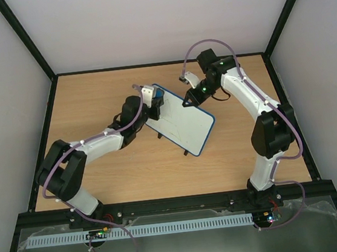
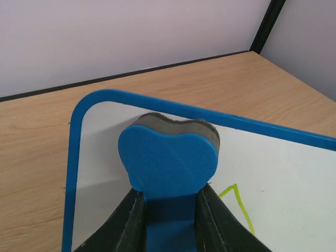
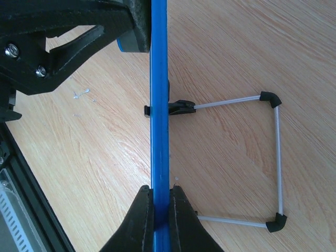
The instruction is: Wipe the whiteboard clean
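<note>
A robotics lab test cell: a wooden table [image 1: 131, 173] boxed in by plain white walls [image 1: 144, 19] and black frame posts [image 1: 24, 39] at its corners. The left arm [image 1: 98, 146] and right arm [image 1: 257, 100] are bolted to a black rail [image 1: 177, 205] along its near edge, with a slotted cable duct [image 1: 168, 228] just beyond.
</note>
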`<state>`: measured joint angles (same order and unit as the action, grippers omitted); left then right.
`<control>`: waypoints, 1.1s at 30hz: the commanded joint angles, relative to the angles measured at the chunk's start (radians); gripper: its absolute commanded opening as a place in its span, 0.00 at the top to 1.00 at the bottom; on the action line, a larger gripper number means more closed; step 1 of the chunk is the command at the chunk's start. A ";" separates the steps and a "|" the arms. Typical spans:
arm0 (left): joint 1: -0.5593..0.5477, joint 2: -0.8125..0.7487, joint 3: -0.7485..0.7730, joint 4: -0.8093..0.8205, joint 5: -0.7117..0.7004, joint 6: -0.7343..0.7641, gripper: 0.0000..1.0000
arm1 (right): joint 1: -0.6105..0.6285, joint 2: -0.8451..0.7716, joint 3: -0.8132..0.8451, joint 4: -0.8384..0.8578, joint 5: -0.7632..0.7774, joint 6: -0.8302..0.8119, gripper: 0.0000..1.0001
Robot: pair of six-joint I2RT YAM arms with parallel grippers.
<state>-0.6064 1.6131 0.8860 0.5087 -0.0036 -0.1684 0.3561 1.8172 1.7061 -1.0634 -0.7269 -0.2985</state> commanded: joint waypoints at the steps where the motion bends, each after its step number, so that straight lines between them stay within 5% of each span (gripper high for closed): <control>1: -0.005 0.044 -0.025 0.046 0.049 0.005 0.97 | 0.046 0.053 -0.032 -0.057 0.003 0.007 0.98; 11: -0.069 0.086 -0.154 0.103 -0.013 -0.054 0.97 | 0.056 0.058 -0.028 -0.052 0.000 0.012 0.98; 24: -0.127 -0.016 0.095 -0.075 -0.053 0.036 0.97 | 0.064 0.059 -0.039 -0.038 -0.008 0.019 0.98; 33: -0.130 0.039 -0.077 -0.009 -0.104 -0.077 0.97 | 0.072 0.064 -0.036 -0.032 -0.011 0.024 0.98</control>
<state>-0.7303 1.6138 0.9051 0.4908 -0.0883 -0.1806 0.3668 1.8214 1.7077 -1.0302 -0.7158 -0.2787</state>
